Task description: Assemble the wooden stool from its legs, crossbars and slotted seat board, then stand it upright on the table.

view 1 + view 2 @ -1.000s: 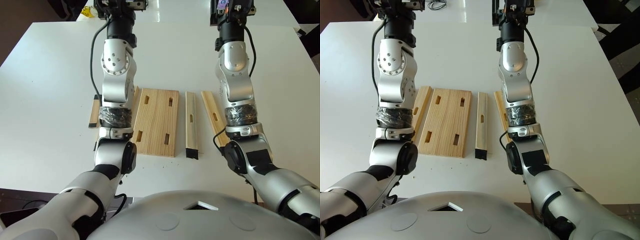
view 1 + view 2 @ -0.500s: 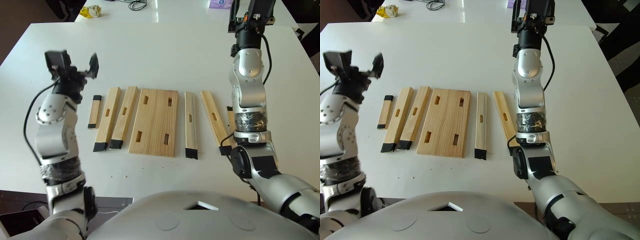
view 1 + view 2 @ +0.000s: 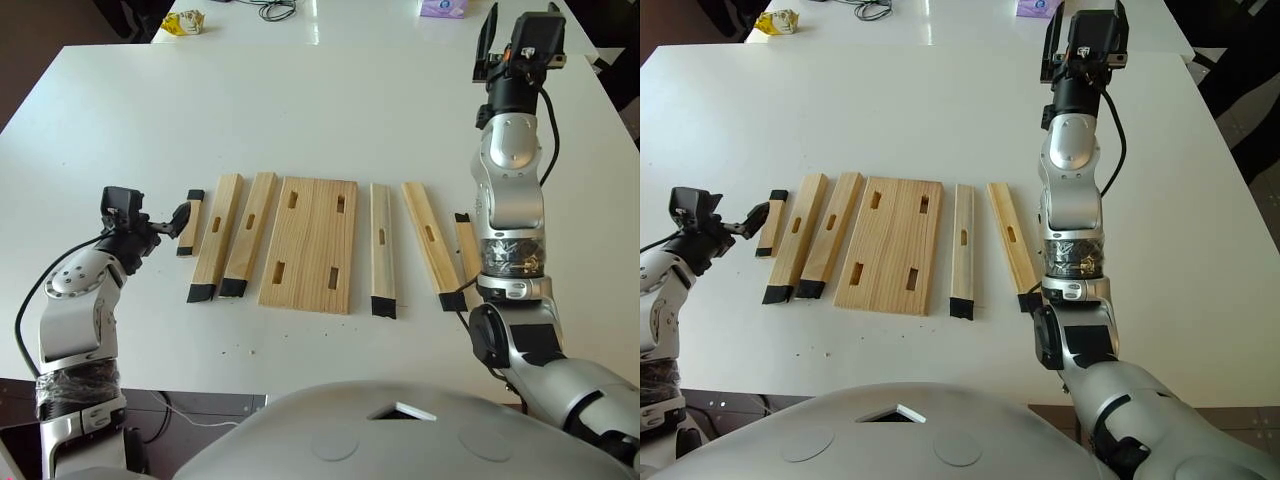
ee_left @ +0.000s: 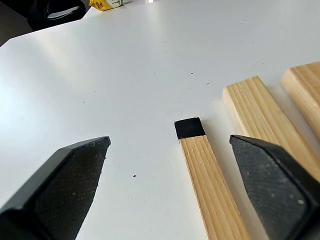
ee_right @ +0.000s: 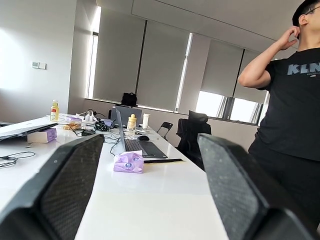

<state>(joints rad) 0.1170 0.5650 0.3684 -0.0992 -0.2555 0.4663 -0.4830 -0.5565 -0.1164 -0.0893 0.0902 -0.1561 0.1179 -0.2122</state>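
Note:
The slotted seat board (image 3: 310,245) lies flat mid-table. Two legs (image 3: 232,236) lie left of it, two more (image 3: 381,248) (image 3: 428,240) to its right. A short crossbar (image 3: 188,222) with black ends lies farthest left; another (image 3: 463,245) sits partly behind my right arm. My left gripper (image 3: 165,222) is low over the table just left of the short crossbar (image 4: 205,185), open, its fingers (image 4: 65,185) either side of the bar's far end without touching it. My right gripper (image 3: 515,40) is raised high over the table's far right, open and holding nothing.
The white table (image 3: 330,120) has wide free room behind and beside the parts. A purple tissue box (image 3: 443,8) and a yellow packet (image 3: 183,20) sit on the table behind. The near table edge runs just below the parts.
My left arm has swung out from over the legs and come down low at the left, beside the short crossbar. My right arm has shifted right, uncovering the right-hand leg.

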